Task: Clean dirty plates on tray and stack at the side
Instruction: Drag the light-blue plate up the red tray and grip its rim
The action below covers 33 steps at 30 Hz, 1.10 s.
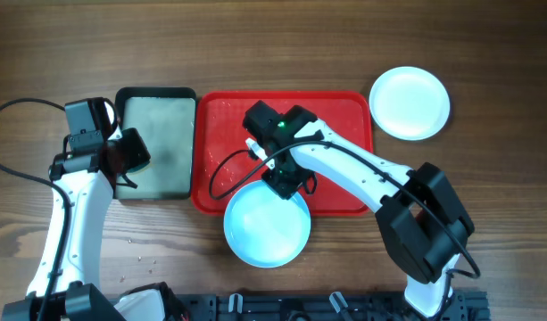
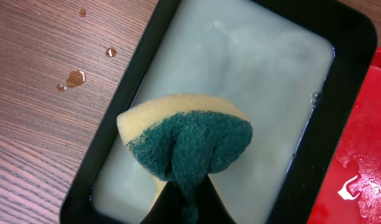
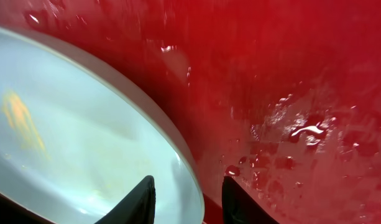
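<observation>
Your right gripper [image 3: 185, 202] straddles the rim of a glossy pale aqua-blue round plate [image 1: 266, 226], fingers astride its edge; whether they clamp, you cannot tell. Beyond lies the wet red rectangular tray [image 1: 340, 111]. Your left gripper [image 2: 189, 199] pinches a yellow-green sponge [image 2: 185, 137] over the black-rimmed tray [image 2: 115, 118].

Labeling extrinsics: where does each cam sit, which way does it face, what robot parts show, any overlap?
Overhead: above table, facing down; both arms, red tray, white plate.
Left wrist: above black tray, facing down; left tool pinching sponge.
Right wrist: low over tray; right tool straddling aqua plate rim.
Shared: all show red tray.
</observation>
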Available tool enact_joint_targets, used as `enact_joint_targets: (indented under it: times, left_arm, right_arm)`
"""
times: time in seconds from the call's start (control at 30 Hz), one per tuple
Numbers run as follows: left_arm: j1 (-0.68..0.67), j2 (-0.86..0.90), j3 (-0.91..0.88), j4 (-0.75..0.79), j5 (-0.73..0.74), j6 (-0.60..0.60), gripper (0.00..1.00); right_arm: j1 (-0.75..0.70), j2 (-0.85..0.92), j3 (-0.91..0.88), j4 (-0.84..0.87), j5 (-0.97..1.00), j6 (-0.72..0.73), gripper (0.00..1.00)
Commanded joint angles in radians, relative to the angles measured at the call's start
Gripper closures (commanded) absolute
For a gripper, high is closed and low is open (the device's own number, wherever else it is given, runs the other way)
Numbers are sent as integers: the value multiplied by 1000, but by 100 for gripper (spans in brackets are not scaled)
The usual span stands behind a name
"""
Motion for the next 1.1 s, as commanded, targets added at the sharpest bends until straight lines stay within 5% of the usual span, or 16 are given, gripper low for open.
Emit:
enact_joint_targets:
  times: [0.0,0.17,0.8,1.07]
  left_arm:
    - [4,6,-5,7,16,-10,96]
    - [4,6,-5,6,16,-10,96]
    - [4,6,-5,6,16,-10,96]
    - [4,6,-5,6,16,-10,96]
  right_arm:
    - [5,-22,-21,4,-9,8,68]
    - [4,-22,-21,20,19,21,89]
    - [-8,-22,-34,90,88,70,96]
    - [-167,-21,64,240,135,51,96]
